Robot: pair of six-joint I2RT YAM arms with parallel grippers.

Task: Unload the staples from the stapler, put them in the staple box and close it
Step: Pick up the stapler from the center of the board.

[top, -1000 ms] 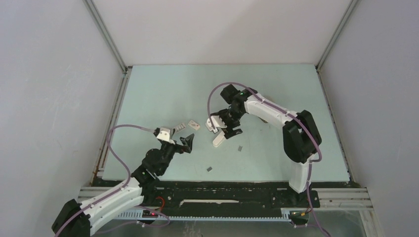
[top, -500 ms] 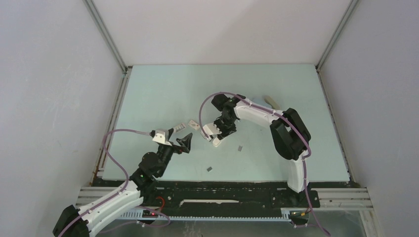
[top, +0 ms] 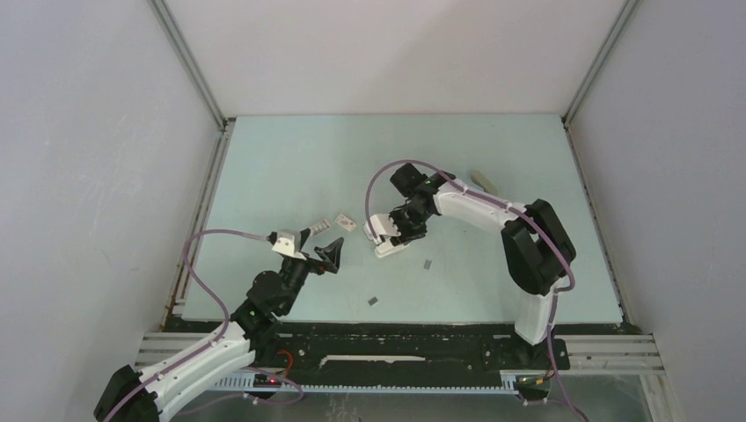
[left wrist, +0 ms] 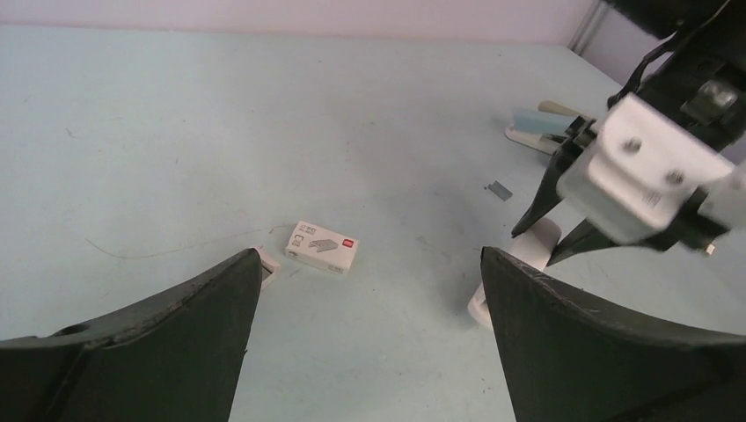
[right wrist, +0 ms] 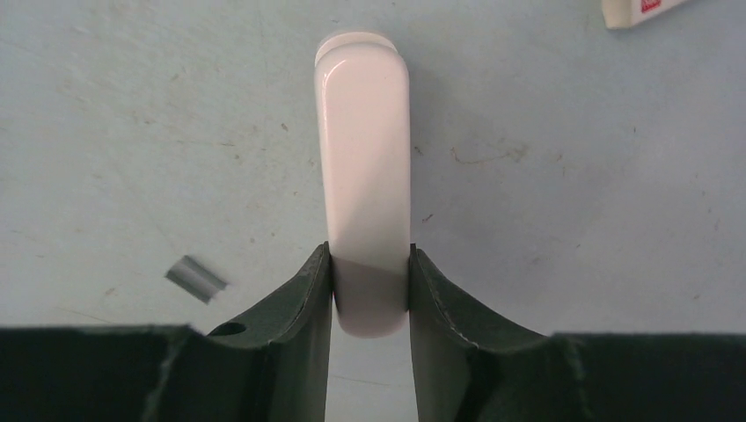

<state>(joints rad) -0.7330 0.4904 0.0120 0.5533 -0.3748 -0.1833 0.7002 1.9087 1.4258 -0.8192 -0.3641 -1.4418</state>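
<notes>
Now the right arm is reaching in toward the centre of the table point(top: 264, 158), where the stapler point(top: 479, 181) is. It lies flat near mid-table, in the right gripper's fingers. Right gripper point(right wrist: 369, 286) has come down, fingers clamped on one end of a white oblong piece point(right wrist: 365, 149) lying flat near mid-table; that piece is the stapler. Left gripper point(top: 331, 255) has barely moved, jaws spread wide, holding nothing, left of centre. Small white box point(left wrist: 322, 246) with a red mark and a second box point(top: 319, 227) sit just beyond it. Staples point(top: 428, 263): one strip just right of the white piece, another strip point(top: 373, 301) closer to the near edge. Judgement: some staples are already out, and the right gripper is busy with the white piece, the stapler, so anything left inside is already in its hold.
</notes>
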